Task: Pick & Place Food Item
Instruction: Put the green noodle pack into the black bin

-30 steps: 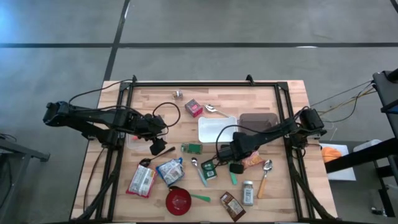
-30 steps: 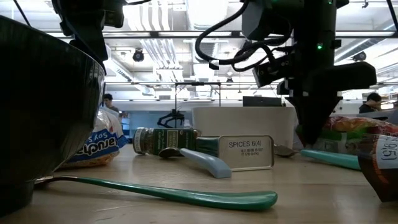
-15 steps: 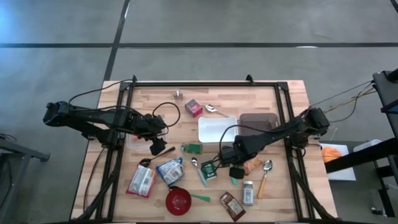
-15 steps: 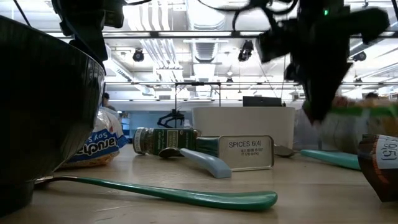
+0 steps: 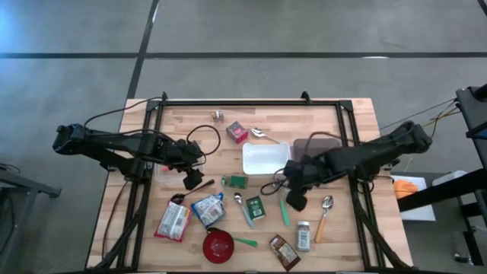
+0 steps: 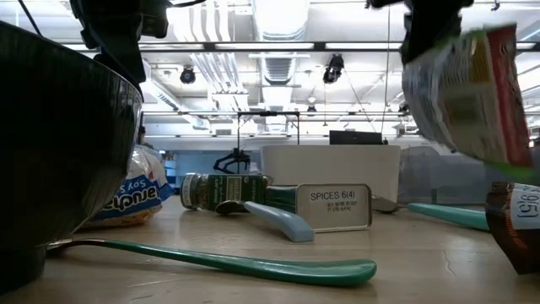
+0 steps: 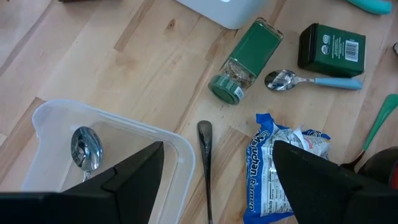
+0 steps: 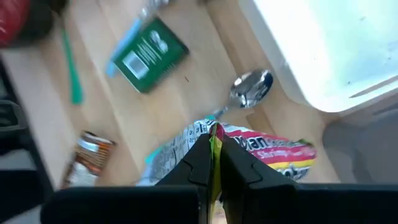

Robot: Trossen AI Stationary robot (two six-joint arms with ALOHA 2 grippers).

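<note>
Your right arm reaches in from the right side of the table, low and stretched toward the middle. The right gripper point(image 8: 214, 163) has its fingers pressed together on the top edge of a snack packet point(image 8: 267, 152), and the packet hangs in the air above the table; in the low view it point(image 6: 468, 97) is high on the right, tilted. Under it lie a metal spoon point(image 8: 250, 86) and a green box point(image 8: 149, 54), and the white tray point(image 5: 265, 157) is just beside, on the far side.

Your left arm lies across the left part of the table. The left gripper point(image 7: 217, 171) has its fingers wide apart and holds nothing. It hovers over the edge of a clear container point(image 7: 46, 121) with a spoon inside. Near it you see a green spice jar point(image 7: 244, 59) on its side and a blue and white packet point(image 7: 280, 165).

The table point(image 5: 198, 122) is of light wood and carries many small things, also a red bowl point(image 5: 218, 245). Beyond it is a large room with ceiling lights.
</note>
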